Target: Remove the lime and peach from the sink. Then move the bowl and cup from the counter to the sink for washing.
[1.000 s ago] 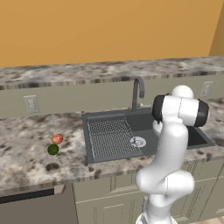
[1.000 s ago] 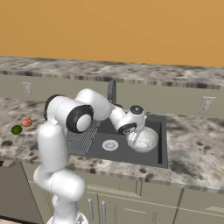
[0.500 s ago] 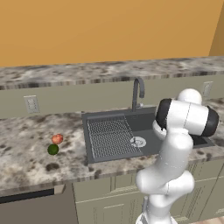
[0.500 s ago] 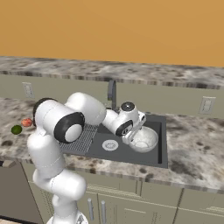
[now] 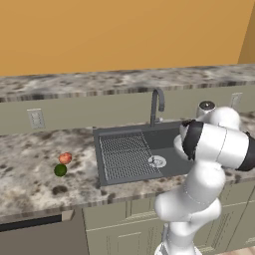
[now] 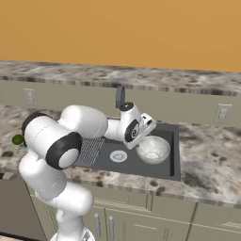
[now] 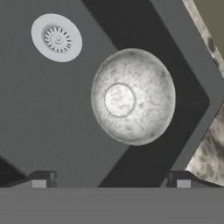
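Silvery-white speckled bowl [image 7: 133, 96] sits upright in the dark grey sink [image 6: 165, 168], right of the round silver drain [image 7: 56, 38]; the jaws stand wide open above it. Retreat straight up; the cup comes next.

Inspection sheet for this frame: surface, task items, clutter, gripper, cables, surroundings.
Surface: speckled stone counter around the dark sink.
Task items: bowl upright in the sink basin, beside the drain; peach and lime on the counter left of the sink; cup nothing seen.
Clutter: nothing seen.
Gripper: gripper open above the bowl, holding nothing.
Cables: nothing seen.
Surroundings: faucet, wall outlets, orange wall, cabinets below.
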Tool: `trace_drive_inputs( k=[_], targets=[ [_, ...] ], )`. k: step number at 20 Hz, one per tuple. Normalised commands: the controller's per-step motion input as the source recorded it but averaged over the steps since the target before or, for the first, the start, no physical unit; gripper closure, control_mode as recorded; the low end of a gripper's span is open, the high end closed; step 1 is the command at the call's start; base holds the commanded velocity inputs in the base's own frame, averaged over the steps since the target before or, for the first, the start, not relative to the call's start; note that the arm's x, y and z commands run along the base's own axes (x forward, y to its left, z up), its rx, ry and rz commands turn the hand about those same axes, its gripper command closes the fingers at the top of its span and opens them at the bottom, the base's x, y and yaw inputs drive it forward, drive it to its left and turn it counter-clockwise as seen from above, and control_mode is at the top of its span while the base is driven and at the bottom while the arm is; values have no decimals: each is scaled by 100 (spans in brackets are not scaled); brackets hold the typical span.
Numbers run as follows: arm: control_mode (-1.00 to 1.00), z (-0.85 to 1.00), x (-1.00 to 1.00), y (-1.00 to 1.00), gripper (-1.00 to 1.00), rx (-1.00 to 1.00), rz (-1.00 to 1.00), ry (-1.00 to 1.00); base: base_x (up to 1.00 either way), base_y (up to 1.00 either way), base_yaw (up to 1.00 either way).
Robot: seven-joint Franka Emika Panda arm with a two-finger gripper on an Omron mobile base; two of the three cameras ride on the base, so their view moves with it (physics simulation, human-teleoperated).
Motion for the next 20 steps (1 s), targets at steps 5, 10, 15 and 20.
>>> trace_drive_inputs(
  k=[5, 10, 15, 20],
  targets=[
    [-100, 39, -18, 9, -100, 4, -20, 0, 0, 0, 0],
    [-100, 31, -23, 10, -100, 11, -20, 0, 0, 0, 0],
    [-100, 26, -23, 9, -100, 17, -19, -1, 0, 0, 0],
    [-100, 17, -27, 15, -100, 14, -24, -9, 0, 0, 0]
  ],
)
